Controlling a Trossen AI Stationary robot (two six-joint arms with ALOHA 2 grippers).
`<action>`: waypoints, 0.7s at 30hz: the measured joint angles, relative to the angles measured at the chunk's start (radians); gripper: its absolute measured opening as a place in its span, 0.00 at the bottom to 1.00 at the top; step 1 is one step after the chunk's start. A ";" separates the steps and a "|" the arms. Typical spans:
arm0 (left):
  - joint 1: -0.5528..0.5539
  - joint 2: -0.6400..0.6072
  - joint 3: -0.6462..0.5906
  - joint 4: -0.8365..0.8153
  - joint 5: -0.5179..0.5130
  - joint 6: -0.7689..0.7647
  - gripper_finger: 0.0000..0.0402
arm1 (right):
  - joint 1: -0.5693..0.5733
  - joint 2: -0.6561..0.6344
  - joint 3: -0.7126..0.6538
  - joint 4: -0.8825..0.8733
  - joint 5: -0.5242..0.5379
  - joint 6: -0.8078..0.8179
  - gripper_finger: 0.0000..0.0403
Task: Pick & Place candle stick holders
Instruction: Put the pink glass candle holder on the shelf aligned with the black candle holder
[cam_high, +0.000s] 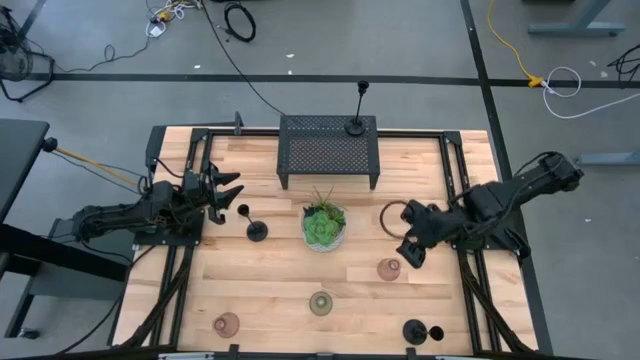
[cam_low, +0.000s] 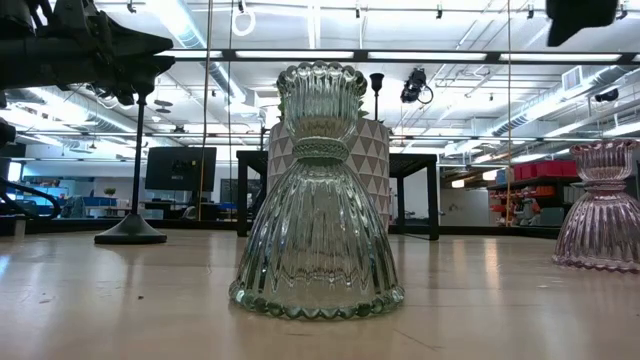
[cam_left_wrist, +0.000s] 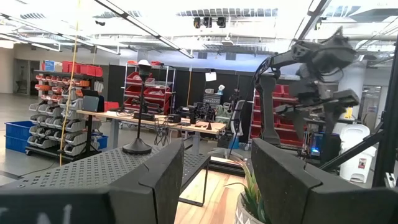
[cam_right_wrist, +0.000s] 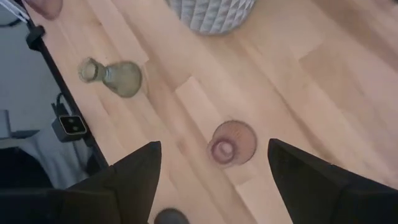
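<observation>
One slim black holder (cam_high: 356, 126) stands on the mesh rack (cam_high: 328, 150). A second (cam_high: 257, 231) stands on its round base left of the plant. A third (cam_high: 415, 331) is at the near right. Glass cups stand on the table: pink (cam_high: 390, 268), greenish (cam_high: 321, 303), pink (cam_high: 227, 324). My left gripper (cam_high: 232, 190) is open, level, pointing right, just above and beside the second holder's top (cam_low: 141, 92); I see no touch. My right gripper (cam_high: 410, 245) is open above the table, its fingers (cam_right_wrist: 130, 180) on either side of the pink cup (cam_right_wrist: 231, 143) far below.
The green plant in a patterned bowl (cam_high: 324, 225) stands mid-table between the arms. The mesh rack is at the far edge. A cable loop (cam_high: 392, 215) hangs by the right gripper. Bare wood lies at the near left and between the cups.
</observation>
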 joint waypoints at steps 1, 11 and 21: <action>0.000 0.000 0.000 0.000 0.002 0.000 0.47 | 0.017 0.012 0.000 0.000 0.005 0.020 0.73; 0.000 0.000 0.000 0.000 0.002 0.000 0.47 | 0.111 0.177 0.000 0.000 0.001 0.141 0.73; 0.000 0.000 0.000 0.000 0.002 0.000 0.47 | 0.113 0.307 0.000 -0.018 -0.037 0.170 0.73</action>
